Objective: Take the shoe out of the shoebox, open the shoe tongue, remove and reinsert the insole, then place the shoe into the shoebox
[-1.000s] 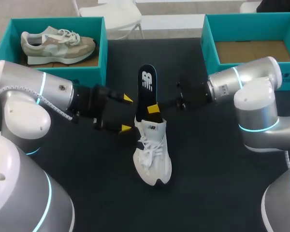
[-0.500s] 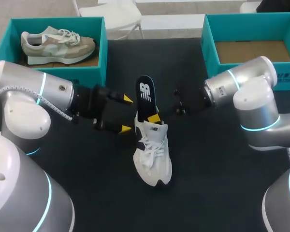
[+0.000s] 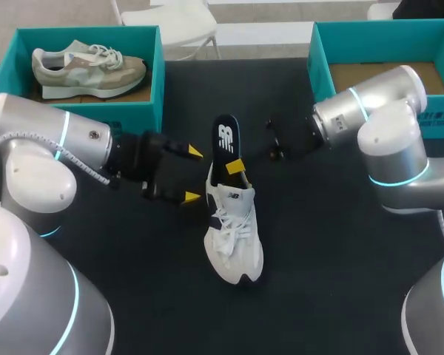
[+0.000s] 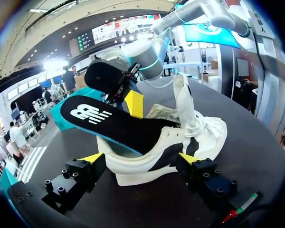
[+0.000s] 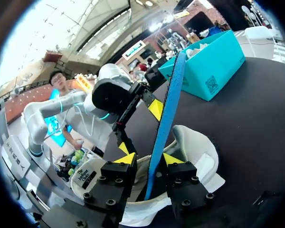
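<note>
While the black table [image 3: 318, 259] is offering open room at its near middle, two teal shoeboxes are sitting at its far corners. The left shoebox [image 3: 157, 81] is holding one beige shoe [image 3: 89, 65]. The left gripper [image 3: 192, 174] is gaping left of the white shoe [image 3: 233, 237] at centre, whose single insole [image 3: 224, 137] is sticking up from its heel, between the right gripper's parted fingers. The right shoebox [image 3: 322, 66] is showing its cardboard floor.

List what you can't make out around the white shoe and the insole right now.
Lower end of the insole: every view, sunk inside the white sneaker.
Second fingertip of the right gripper: head view, behind the insole.
Front wall of the right shoebox: head view, mostly covered by the right arm.
</note>
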You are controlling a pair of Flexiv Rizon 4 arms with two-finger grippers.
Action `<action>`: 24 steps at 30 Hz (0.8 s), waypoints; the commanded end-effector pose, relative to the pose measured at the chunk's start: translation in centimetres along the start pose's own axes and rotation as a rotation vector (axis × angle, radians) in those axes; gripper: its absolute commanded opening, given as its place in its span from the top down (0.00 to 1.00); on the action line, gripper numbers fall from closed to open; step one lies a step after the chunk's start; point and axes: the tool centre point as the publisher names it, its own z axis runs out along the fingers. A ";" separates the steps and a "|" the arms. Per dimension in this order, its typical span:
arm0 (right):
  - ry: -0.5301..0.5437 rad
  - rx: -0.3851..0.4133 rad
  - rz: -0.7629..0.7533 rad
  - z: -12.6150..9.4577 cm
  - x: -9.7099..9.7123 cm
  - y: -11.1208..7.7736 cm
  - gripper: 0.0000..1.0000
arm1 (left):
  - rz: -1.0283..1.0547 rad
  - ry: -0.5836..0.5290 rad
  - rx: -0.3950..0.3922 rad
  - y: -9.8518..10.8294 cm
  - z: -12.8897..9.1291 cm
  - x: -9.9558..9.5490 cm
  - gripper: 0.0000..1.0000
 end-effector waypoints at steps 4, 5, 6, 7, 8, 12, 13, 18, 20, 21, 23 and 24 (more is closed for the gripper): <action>0.045 0.031 0.012 0.7 -1.4 0.2 1.00 | 0.000 -0.006 -0.001 0.1 -0.6 0.4 0.00; 0.047 0.034 0.017 0.8 -1.3 -0.1 1.00 | 0.000 -0.007 -0.001 0.1 -0.6 0.4 0.00; 0.051 0.038 0.023 0.9 -1.3 -0.3 1.00 | 0.000 -0.008 0.000 0.1 -0.7 0.4 0.00; 0.057 0.045 0.032 1.1 -1.1 -0.6 1.00 | 0.000 -0.010 0.000 0.0 -0.8 0.4 0.00; 0.059 0.052 0.041 1.2 -1.0 -1.0 1.00 | 0.000 -0.010 0.001 0.0 -0.8 0.4 0.00; 0.063 0.042 0.065 1.8 -0.1 -2.2 1.00 | 0.000 -0.010 0.003 0.0 -0.8 0.5 0.00; 0.063 0.040 0.069 1.9 0.0 -2.3 1.00 | 0.000 -0.010 0.004 0.0 -0.8 0.5 0.00; 0.065 0.043 0.096 2.4 0.9 -3.3 1.00 | -0.002 -0.009 0.007 0.0 -0.6 0.6 0.00; 0.062 0.042 0.099 2.4 0.9 -3.3 1.00 | -0.002 -0.008 0.007 0.1 -0.5 0.7 0.00; 0.059 0.041 0.099 2.4 0.9 -3.3 1.00 | -0.003 -0.007 0.007 0.1 -0.5 0.8 0.00; 0.046 0.042 0.090 2.1 0.7 -2.9 0.96 | -0.003 -0.005 0.008 0.1 -0.4 0.8 0.00; 0.040 0.042 0.085 2.0 0.7 -2.7 0.88 | -0.004 -0.005 0.008 0.1 -0.5 0.9 0.00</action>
